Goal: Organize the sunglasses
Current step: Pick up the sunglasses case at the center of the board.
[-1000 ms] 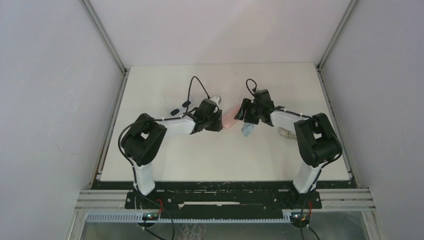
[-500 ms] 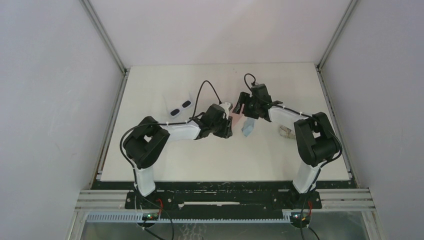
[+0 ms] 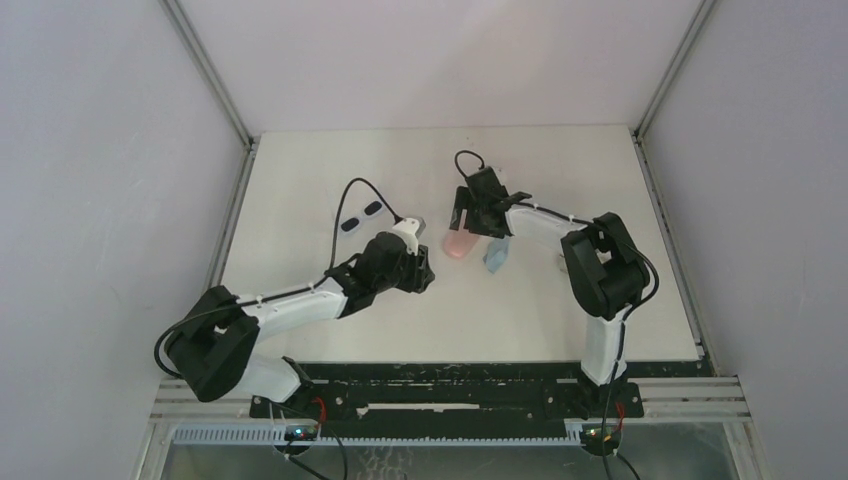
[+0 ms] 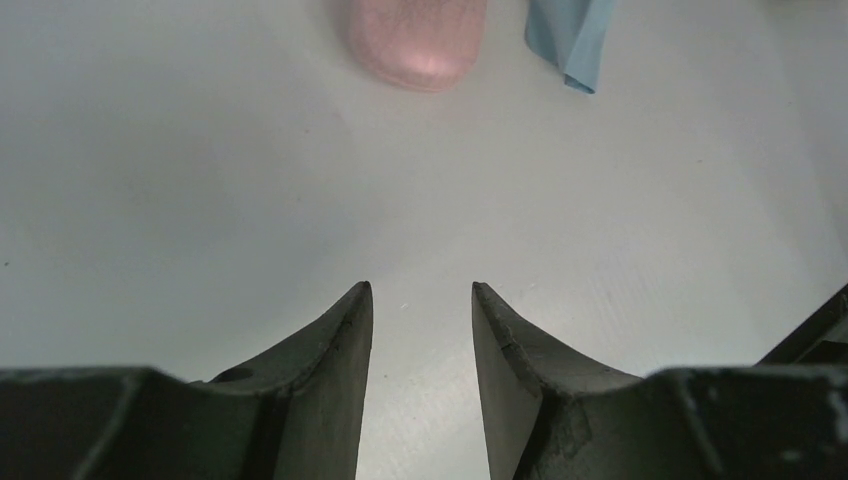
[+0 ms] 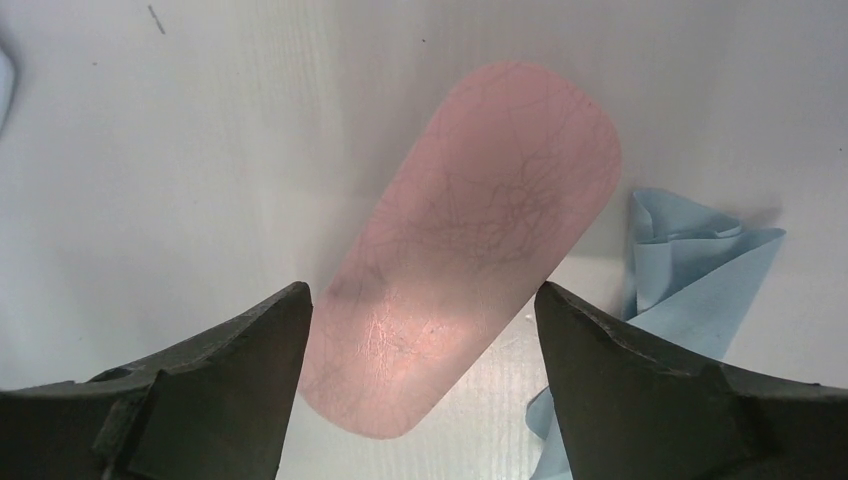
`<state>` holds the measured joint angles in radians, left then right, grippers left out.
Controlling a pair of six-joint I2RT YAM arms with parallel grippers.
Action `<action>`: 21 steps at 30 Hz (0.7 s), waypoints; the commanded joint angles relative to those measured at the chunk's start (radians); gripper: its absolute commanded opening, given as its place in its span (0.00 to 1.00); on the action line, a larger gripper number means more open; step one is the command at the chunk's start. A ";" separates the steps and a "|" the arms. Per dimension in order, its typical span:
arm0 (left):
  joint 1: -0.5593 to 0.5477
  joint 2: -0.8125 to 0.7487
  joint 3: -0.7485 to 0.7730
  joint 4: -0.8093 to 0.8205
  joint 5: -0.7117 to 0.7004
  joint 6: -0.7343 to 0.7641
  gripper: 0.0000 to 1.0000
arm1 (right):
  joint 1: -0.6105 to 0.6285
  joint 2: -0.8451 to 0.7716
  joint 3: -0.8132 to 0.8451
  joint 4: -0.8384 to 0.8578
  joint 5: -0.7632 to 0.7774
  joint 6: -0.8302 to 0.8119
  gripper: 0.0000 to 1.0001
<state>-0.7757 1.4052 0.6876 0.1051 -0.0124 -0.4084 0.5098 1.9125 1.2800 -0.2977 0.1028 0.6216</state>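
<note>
Sunglasses (image 3: 361, 216) lie apart; both jaws spread empty, the right over pink case (image 5: 465, 240) beside blue cloth (image 5: 690, 270).

**Top external.** We are looking down from above and behind both arm bases, standing well back and facing forward over the whole table (image 3: 500, 320).

**Left wrist.** We are riding just behind the left gripper (image 4: 420, 290) and looking forward along it, low and close to the tabletop. The pink case (image 4: 420, 40) and the blue cloth (image 4: 572, 35) are lying well ahead of the tool and are being cut off by the upper edge.

**Right wrist.** We are looking steeply down past the right gripper (image 5: 420, 295) from very near. The pink case is filling the ground directly under and ahead of the tool, with the blue cloth just beside it.

All three views are sharing the pink case and the blue cloth.
</note>
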 commanded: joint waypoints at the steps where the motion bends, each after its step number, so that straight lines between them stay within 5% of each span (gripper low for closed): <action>1: 0.002 -0.045 -0.040 0.041 -0.072 0.003 0.46 | 0.022 0.033 0.073 -0.063 0.094 0.030 0.82; 9: 0.030 -0.058 -0.054 0.053 -0.067 0.020 0.46 | 0.033 0.118 0.187 -0.164 0.161 -0.012 0.78; 17: 0.063 -0.047 -0.077 0.086 -0.034 -0.004 0.45 | 0.039 0.139 0.242 -0.151 0.097 -0.109 0.58; 21: 0.070 -0.050 -0.085 0.088 -0.020 -0.010 0.45 | 0.038 0.158 0.282 -0.149 0.025 -0.186 0.38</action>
<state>-0.7155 1.3796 0.6182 0.1429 -0.0490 -0.4080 0.5392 2.0609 1.4891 -0.4686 0.1925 0.5365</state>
